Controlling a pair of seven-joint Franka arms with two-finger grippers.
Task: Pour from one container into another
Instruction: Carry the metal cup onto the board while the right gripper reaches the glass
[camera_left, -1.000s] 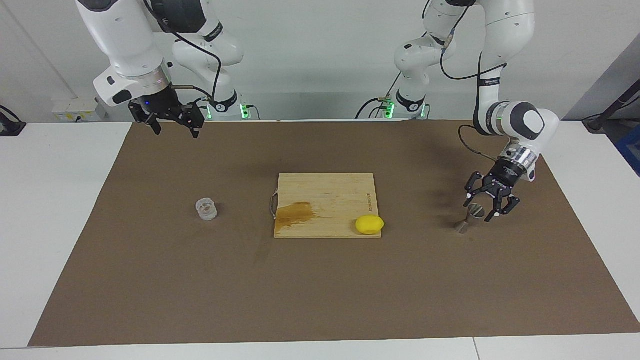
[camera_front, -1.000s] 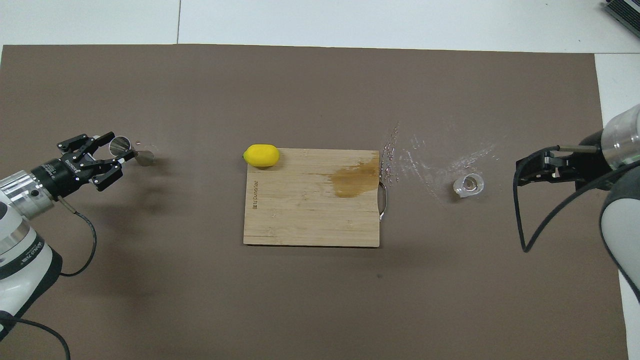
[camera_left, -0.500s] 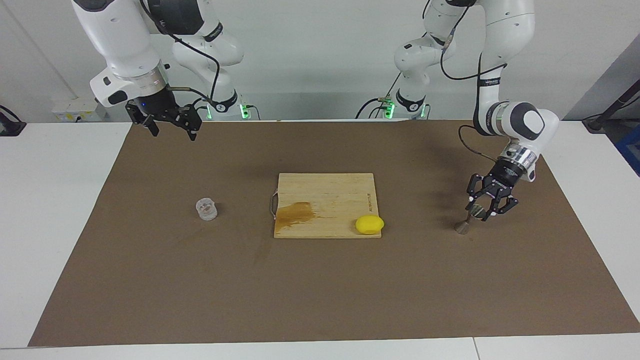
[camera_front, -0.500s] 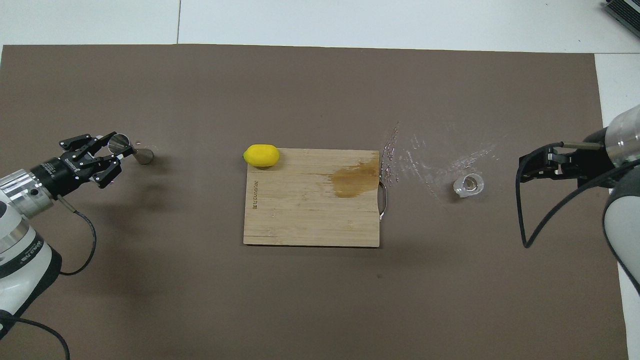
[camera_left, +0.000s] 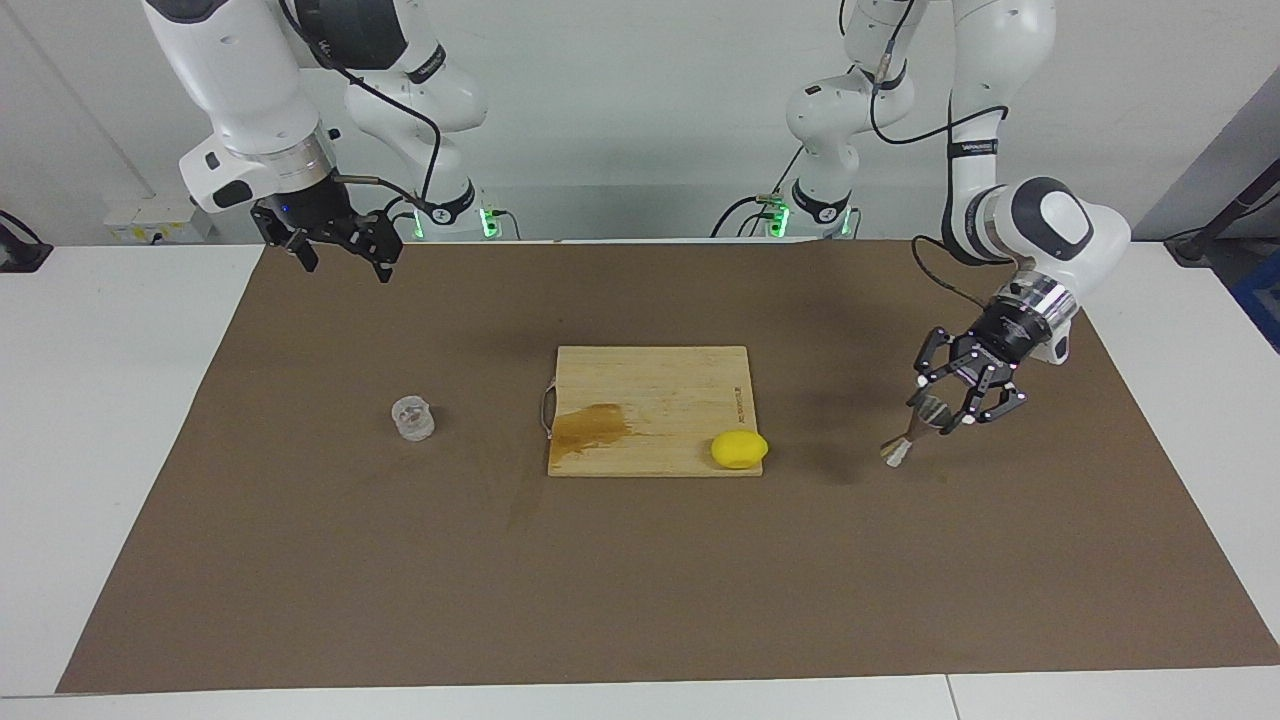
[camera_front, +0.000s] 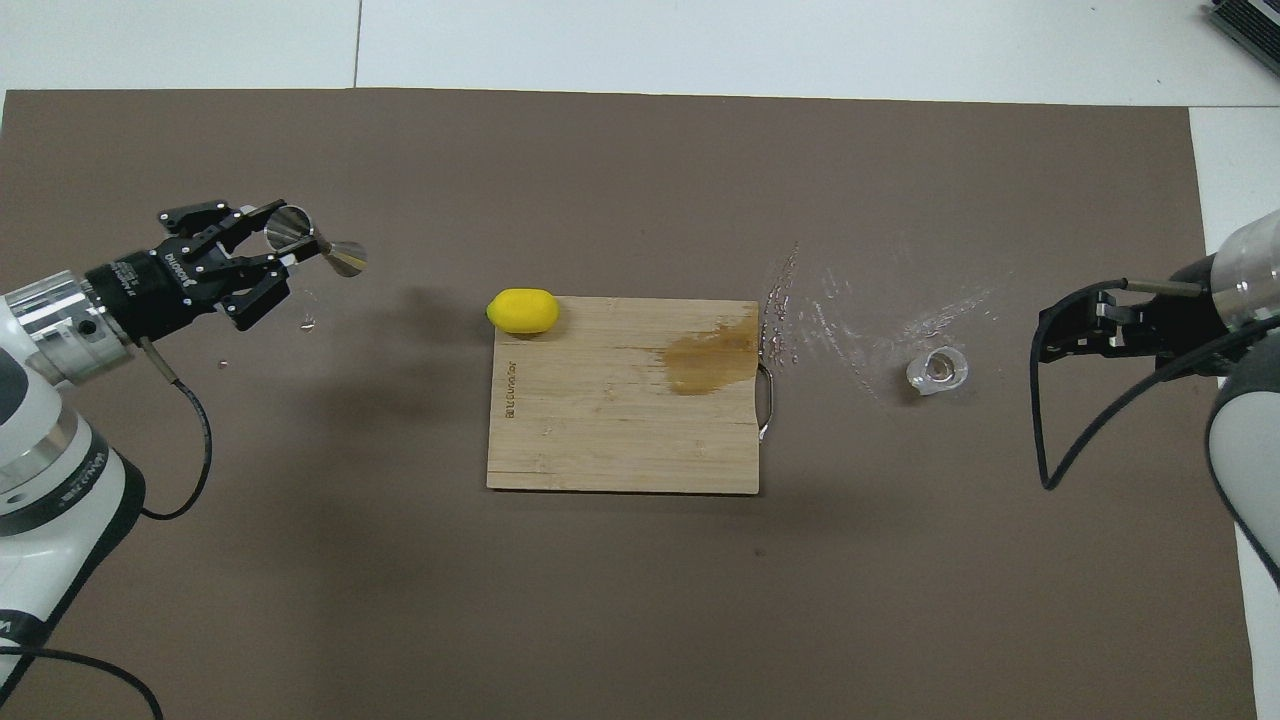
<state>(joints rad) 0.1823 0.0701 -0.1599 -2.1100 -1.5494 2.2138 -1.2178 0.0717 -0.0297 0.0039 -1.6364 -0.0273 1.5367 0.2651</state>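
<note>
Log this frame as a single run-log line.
left gripper: shut on jigger, tilted, lifted over mat | right gripper: waiting, raised | tumbler: on mat, untouched | pour: not started

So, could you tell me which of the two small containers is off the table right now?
The metal jigger: the left gripper holds it tilted in the air, while the glass tumbler stands on the mat.

Lemon (camera_left: 739, 449) on cutting board (camera_left: 650, 400)
</note>
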